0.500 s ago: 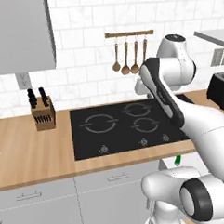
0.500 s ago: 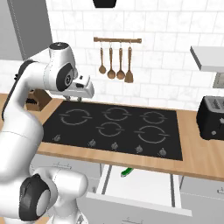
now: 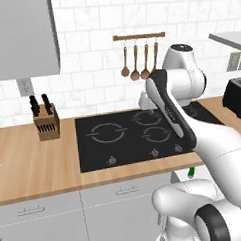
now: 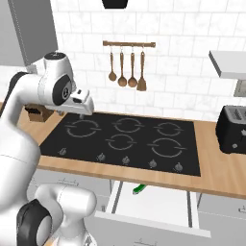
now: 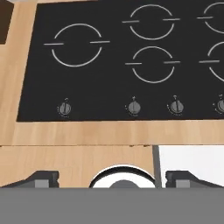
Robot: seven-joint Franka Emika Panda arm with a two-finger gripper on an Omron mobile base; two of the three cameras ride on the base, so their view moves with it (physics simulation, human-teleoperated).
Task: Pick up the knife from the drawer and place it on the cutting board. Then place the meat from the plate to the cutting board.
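Note:
The drawer [image 4: 158, 204] stands pulled out below the counter's front edge, white and shallow. The knife [image 4: 139, 189] lies at the drawer's back with its green handle sticking out from under the counter; the blade is hidden. The green handle [image 3: 192, 172] also peeks past my arm. My gripper [image 4: 82, 113] hangs open and empty above the cooktop's left burners, well left of the drawer. In the hand view its fingertips [image 5: 42, 177] stand wide apart, and the drawer's pale interior [image 5: 192, 158] lies at the lower right. The cutting board, plate and meat are out of view.
A black cooktop [image 4: 125, 137] with several knobs fills the middle of the wooden counter [image 3: 39, 164]. A knife block [image 3: 45, 120] stands at the back left and a black toaster [image 4: 232, 128] at the right. Wooden utensils [image 4: 127, 65] hang on the wall.
My hand has shifted slightly left and lower over the cooktop. The drawer and the knife have not moved.

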